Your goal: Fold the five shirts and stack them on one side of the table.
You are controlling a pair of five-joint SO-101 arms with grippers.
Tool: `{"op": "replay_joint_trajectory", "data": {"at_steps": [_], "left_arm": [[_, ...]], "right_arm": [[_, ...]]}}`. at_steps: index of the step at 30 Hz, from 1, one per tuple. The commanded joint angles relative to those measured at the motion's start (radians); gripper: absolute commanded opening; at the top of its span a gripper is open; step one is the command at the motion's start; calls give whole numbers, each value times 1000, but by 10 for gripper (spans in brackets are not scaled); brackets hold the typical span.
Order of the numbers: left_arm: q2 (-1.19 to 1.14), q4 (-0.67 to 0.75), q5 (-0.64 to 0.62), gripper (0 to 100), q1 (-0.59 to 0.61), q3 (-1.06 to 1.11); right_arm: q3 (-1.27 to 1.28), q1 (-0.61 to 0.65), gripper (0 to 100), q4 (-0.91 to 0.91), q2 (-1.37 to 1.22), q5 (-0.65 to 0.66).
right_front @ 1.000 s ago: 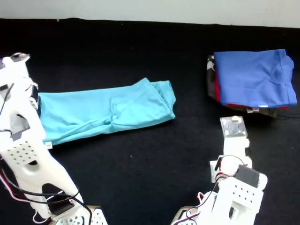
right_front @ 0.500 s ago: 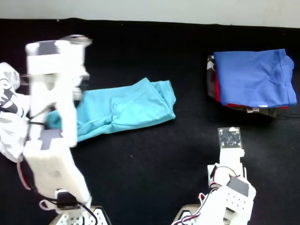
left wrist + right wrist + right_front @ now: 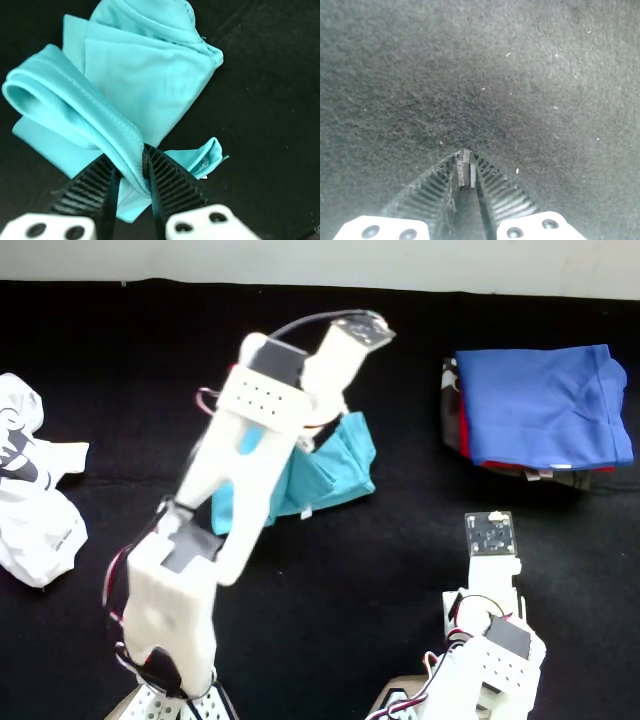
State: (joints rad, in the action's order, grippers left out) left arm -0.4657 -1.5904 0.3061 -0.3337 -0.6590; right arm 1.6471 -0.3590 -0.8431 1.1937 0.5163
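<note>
One teal shirt [image 3: 145, 85], left gripper [image 3: 131, 162] (clamping it)

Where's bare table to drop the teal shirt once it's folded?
Free: gap between teal shirt and blue-topped stack; far strip of table; front centre between left arm and right arm. Crowded: crumpled white shirt one side, stack the other.

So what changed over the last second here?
The left gripper, shut on the teal shirt, swung from the far left toward the middle, folding the shirt's left half over its right. That brought a crumpled white shirt into view at the left. The right gripper, shut, lowered to the table. The folded stack stayed put.
</note>
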Motion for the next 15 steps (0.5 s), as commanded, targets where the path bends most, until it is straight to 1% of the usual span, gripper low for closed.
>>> {"op": "replay_joint_trajectory", "data": {"at_steps": [1, 9, 15], "left_arm": [[-77, 35, -9, 9, -21, -96], [-317, 57, -9, 9, -51, -463], [-489, 49, -8, 11, -61, -657]], "right_arm": [[39, -10, 6, 22, 2, 5], [39, -10, 6, 22, 2, 5], [39, -10, 6, 22, 2, 5]]}}
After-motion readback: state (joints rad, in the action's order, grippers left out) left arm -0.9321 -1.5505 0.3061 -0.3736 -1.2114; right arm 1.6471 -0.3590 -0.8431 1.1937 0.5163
